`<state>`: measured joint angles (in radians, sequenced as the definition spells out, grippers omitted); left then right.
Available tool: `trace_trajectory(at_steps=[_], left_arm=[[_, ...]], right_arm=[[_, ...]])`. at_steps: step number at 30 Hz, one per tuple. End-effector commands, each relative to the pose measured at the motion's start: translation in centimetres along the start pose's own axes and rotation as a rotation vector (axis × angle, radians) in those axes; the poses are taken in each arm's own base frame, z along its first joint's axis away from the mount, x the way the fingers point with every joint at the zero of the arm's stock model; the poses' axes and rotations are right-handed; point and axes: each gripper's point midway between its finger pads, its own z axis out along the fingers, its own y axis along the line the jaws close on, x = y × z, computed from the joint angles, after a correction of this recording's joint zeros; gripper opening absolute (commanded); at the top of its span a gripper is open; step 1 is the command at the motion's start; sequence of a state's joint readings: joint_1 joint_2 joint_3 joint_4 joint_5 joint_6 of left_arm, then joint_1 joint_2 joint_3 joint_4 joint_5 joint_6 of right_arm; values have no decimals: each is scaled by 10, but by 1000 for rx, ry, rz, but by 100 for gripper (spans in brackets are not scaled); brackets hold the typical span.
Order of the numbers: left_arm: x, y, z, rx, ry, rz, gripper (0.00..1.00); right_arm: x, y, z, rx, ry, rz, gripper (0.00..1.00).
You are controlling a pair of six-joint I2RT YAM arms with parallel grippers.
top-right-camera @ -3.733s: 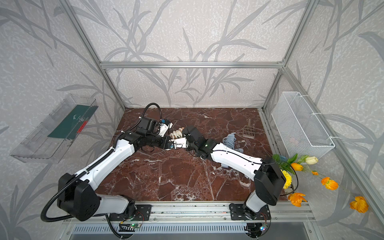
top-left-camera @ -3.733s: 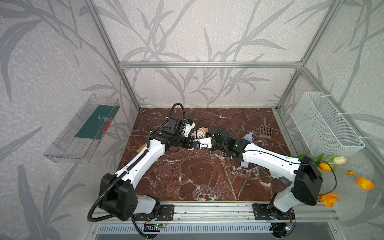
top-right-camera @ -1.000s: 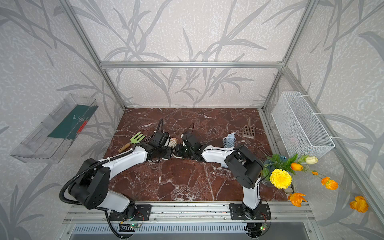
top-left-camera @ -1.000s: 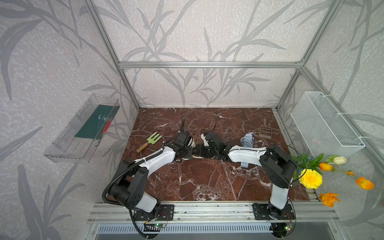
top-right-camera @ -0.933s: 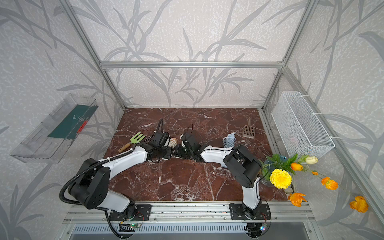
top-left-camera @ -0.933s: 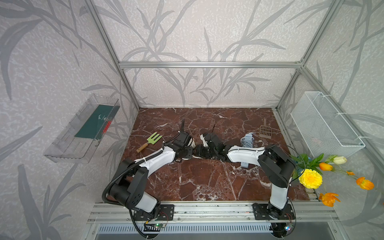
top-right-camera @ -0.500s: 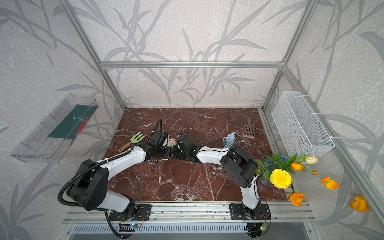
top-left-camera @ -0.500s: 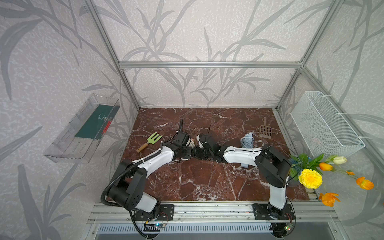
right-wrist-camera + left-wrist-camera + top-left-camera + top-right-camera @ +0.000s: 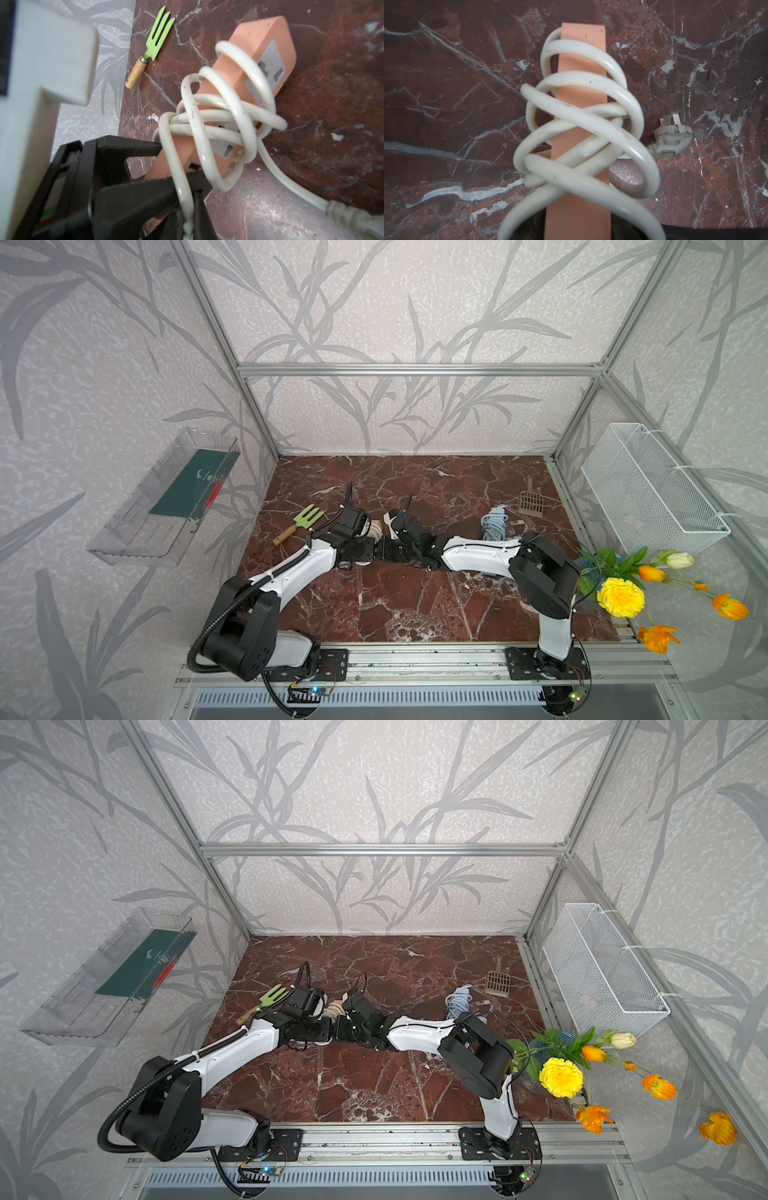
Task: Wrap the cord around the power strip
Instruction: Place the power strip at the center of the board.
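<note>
Power strip long axis runs straight out from left claw, which straddles its end, cannot tell if clamped; right claw pinched on cord beside that end, plug loose

We log a green hand fork with a wooden handle lying flat on the marble tabletop. A brown slotted scoop lies near a pale blue coiled bundle. A white wire basket and a clear tray hang on opposite side walls. Yellow and orange flowers stand below the basket.
</note>
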<state>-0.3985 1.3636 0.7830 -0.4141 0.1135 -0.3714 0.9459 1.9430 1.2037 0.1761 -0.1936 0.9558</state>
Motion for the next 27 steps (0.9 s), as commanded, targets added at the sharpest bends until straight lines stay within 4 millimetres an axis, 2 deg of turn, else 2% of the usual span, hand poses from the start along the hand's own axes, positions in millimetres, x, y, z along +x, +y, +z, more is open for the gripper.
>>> trace_trajectory(at_steps=[1,5,8,11,18,21,23,27], left_arm=[[-21,-34,-23,173,-104,-77,46],[-21,-23,-16,97,-148,-83,55],[-20,-16,-18,3,-160,-14,56],[-24,-11,-21,-19,-207,-1,54],[-37,-6,-44,57,-467,-87,51],[-31,-1,-37,64,-491,-122,45],[-26,-8,-33,86,-430,-105,39],[-23,-25,-31,168,-373,-84,38]], right_arm=[[21,-110,9,350,-2,10,2],[19,-104,7,383,-12,-15,2],[15,-103,1,426,-27,-20,3],[12,-106,-3,452,-45,-22,3],[19,-100,10,347,-44,5,15],[22,-91,10,329,-24,1,25],[24,-87,8,336,-9,5,28],[31,-87,11,344,14,19,28]])
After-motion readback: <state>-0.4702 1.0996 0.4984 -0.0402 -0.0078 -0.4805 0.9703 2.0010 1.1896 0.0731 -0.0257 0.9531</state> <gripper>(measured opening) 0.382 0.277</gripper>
